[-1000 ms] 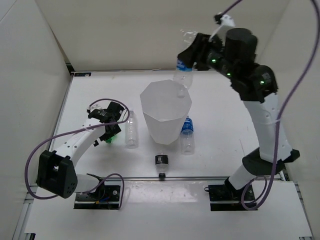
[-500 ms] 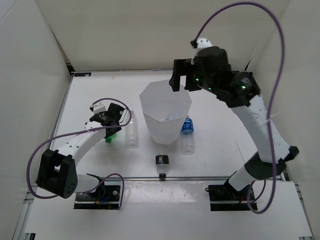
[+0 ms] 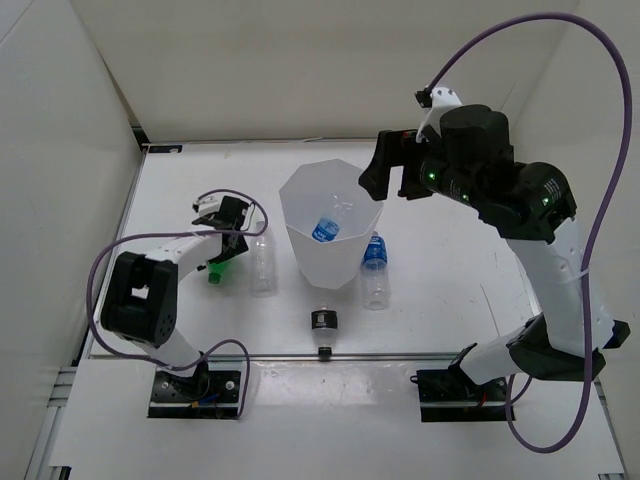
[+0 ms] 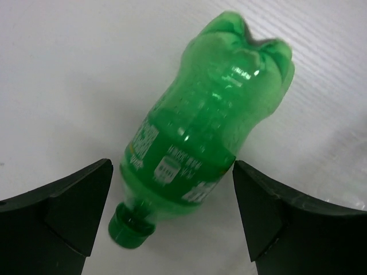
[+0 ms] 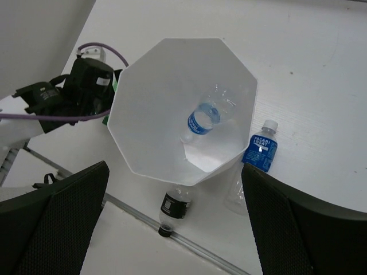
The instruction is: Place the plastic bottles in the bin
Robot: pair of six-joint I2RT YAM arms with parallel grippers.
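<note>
The white faceted bin [image 3: 292, 222] stands mid-table, and a blue-label bottle [image 3: 326, 228] lies inside it, also seen in the right wrist view [image 5: 202, 120]. My right gripper [image 3: 385, 168] hangs open and empty above the bin's far right rim [image 5: 123, 132]. A second blue-label bottle [image 3: 374, 265] lies right of the bin. The plain clear bottle [image 3: 263, 262] lies to its left and the black-label bottle [image 3: 323, 325] in front. My left gripper [image 4: 172, 195] is open, low over the green bottle [image 4: 206, 143], one finger [image 4: 258, 206] at its side.
White walls enclose the table on three sides. A metal rail [image 3: 400, 355] runs along the front edge just behind the black-label bottle's cap. My left arm [image 5: 86, 86] sits close to the bin's left side, with purple cable looped over it.
My right gripper opened and the blue-label bottle fell into the bin; that arm then shifted right. My left gripper came down over the green bottle and its jaws narrowed a little.
</note>
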